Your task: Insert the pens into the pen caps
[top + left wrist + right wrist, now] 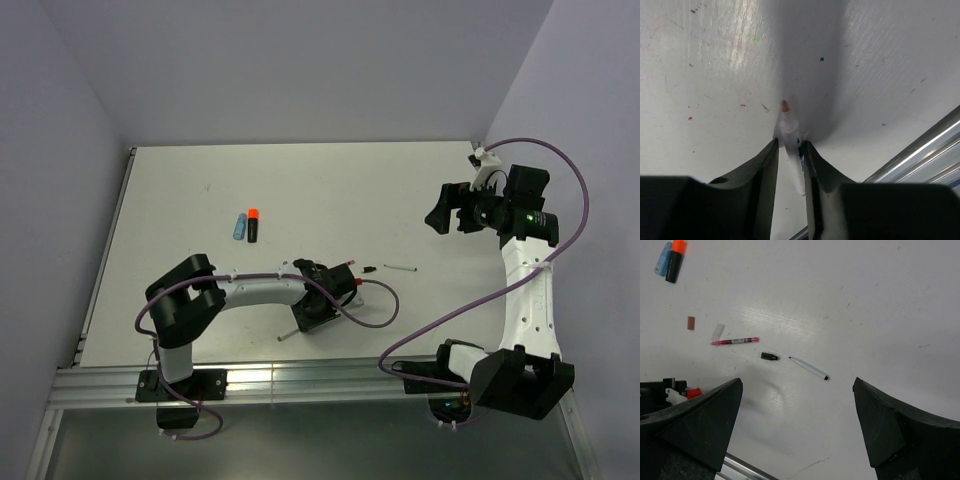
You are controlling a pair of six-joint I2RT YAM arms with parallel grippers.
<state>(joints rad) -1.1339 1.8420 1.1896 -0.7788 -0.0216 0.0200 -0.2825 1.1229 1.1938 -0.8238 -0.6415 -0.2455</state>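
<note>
My left end effector (790, 142) is straddling a slim white plastic pen (789, 127) near the white surface's (715, 75) lower-right metal rail (925, 155); I cannot tell whether it is gripping. My right end effector (797, 385) is hanging wide open, empty.

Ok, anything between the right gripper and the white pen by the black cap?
Nothing visible: the right gripper is open and raised, the white pen lies exposed, the black cap apart from it.

A slim whitish, brown-tipped pen (790, 137) sits between my left fingers (762, 175); a slim red pen (735, 341), short black cap (769, 356) and black-tipped white pen (808, 368) lie in a loose row.
</note>
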